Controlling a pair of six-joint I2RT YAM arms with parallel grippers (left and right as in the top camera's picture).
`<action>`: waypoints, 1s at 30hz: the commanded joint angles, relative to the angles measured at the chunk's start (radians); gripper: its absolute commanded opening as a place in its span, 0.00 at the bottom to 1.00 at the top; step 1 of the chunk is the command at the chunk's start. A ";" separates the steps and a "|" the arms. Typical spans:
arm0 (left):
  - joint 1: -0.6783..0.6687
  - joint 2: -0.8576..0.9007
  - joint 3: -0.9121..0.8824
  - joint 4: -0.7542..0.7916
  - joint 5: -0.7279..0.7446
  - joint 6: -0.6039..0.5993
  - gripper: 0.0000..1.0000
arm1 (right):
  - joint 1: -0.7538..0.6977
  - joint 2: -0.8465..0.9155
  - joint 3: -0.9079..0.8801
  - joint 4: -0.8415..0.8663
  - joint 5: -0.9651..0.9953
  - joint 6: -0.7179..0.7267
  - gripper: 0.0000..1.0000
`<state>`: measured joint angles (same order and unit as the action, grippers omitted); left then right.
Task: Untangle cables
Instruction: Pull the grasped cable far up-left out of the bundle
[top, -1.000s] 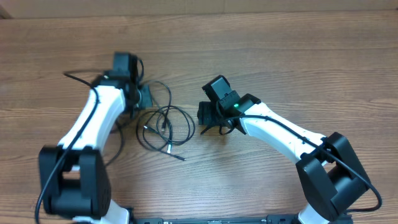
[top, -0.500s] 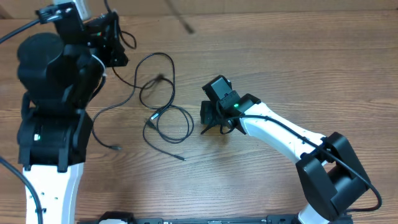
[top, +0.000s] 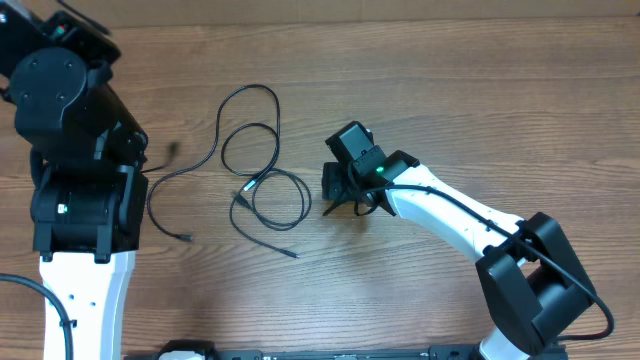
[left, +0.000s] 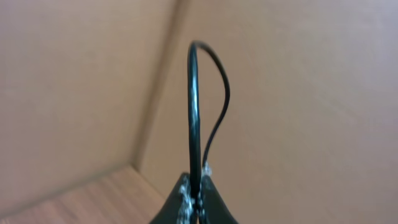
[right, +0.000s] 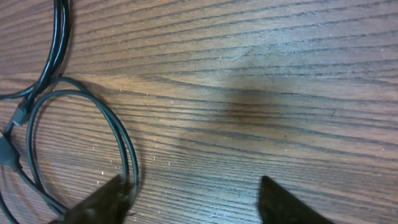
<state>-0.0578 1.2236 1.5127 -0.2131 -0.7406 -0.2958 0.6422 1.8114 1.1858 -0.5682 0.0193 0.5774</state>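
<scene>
Thin black cables lie on the wooden table left of centre. One runs in an open loop (top: 250, 125), and a small coil (top: 275, 200) with a plug sits below it. A loose strand (top: 165, 195) trails left and ends near the left arm. My left arm (top: 75, 130) is raised high at the far left, and its gripper shows at the top left corner of the overhead view. In the left wrist view my left gripper (left: 198, 194) is shut on a cable (left: 194, 93) that arches above the jaws. My right gripper (right: 196, 198) is open and low over the table, its left finger beside the coil (right: 118, 137).
A cardboard wall (left: 298, 93) fills the left wrist view behind the held cable. Thicker black robot cables hang by the right arm base (top: 590, 300) and the left arm base (top: 55, 320). Bare wood (top: 480, 110) lies to the right and at the back.
My left arm has lifted up and to the left with a cable in its jaws. That drew the tangle out into an open loop and a trailing strand. The right arm has not moved.
</scene>
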 joint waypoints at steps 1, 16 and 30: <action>0.033 0.030 0.017 0.007 -0.100 0.050 0.04 | -0.002 -0.002 0.004 0.005 0.014 0.003 0.73; 0.431 0.413 0.016 -0.290 0.372 0.194 0.04 | -0.002 -0.002 0.004 0.014 0.014 0.003 1.00; 0.628 0.827 0.016 -0.372 0.373 0.207 0.04 | -0.002 -0.002 0.004 0.021 0.013 0.003 1.00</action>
<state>0.5457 2.0056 1.5173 -0.6075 -0.3771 -0.1005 0.6422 1.8114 1.1858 -0.5526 0.0257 0.5797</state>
